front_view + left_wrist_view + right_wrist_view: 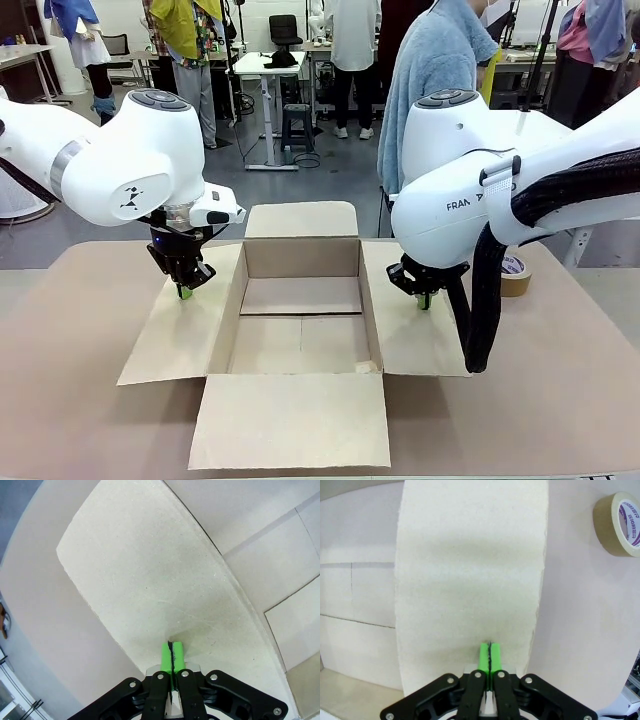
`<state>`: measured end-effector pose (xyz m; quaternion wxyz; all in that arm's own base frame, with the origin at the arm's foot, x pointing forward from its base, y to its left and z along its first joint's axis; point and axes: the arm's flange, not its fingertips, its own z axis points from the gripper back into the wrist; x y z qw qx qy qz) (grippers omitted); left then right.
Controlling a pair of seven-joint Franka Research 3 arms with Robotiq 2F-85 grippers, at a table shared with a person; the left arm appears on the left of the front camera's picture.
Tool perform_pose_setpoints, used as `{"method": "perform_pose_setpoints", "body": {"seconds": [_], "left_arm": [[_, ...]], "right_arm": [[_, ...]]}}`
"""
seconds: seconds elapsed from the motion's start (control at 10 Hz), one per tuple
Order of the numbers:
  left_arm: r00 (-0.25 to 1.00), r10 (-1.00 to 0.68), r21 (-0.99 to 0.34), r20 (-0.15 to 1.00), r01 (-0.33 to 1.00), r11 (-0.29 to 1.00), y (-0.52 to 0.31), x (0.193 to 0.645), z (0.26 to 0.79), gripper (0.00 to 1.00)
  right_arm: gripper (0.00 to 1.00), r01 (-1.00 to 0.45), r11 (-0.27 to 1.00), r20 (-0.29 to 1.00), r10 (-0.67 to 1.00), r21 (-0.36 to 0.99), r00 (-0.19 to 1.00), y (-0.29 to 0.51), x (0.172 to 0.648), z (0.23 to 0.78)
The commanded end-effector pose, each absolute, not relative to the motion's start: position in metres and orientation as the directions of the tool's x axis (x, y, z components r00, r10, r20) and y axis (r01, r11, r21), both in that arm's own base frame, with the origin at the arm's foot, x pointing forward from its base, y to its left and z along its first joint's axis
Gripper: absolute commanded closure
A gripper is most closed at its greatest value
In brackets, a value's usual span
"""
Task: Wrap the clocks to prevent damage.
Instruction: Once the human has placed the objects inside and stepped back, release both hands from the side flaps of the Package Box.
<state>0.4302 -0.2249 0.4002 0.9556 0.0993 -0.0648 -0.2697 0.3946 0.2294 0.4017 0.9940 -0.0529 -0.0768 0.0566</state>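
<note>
Start at the left side of the table (60, 400). Locate the left gripper (186, 292): pointed downward, green pads pressed together with nothing between them, tips resting on the left flap (175, 345) of the cardboard box (300, 258). Confirm in the left wrist view: left gripper (172, 649) fully closed, tips against the pale left flap (150, 580), itself spread outward over the table. Move to the centre: box open at the top, all 4 flaps folded out, far flap (300, 220) behind the opening, near flap (290, 420) lying toward the camera, bare cardboard floor visible inside. Continue right to the right gripper (424, 298): likewise pointed downward, pads shut on nothing, tips on the right flap (420, 345). Confirm in the right wrist view: right gripper (490, 650) closed tight, tips on the right flap (470, 570). Farther right, note 1 brown tape roll (515, 275) lying flat on the table, near the right flap but clear of it. Beyond the far edge, behind the right arm, note 1 person (435, 60) in a light blue top. Position of the clocks: cannot be told from these views.
</note>
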Motion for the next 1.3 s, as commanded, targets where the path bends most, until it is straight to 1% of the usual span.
{"method": "perform_pose_setpoints", "body": {"seconds": [0.0, 1.2], "left_arm": [[0.846, -0.529, 0.228, 0.066, 0.503, 0.834, -0.2245, 0.4297, 0.4001, 1.00], [0.846, -0.529, 0.228, 0.066, 0.503, 0.834, -0.2245, 0.4297, 0.4001, 1.00]], "right_arm": [[0.99, -0.102, 0.988, 0.143, 0.118, -0.116, 0.983, 0.2298, 0.3929, 0.3988], [0.99, -0.102, 0.988, 0.143, 0.118, -0.116, 0.983, 0.2298, 0.3929, 0.3988]]}}
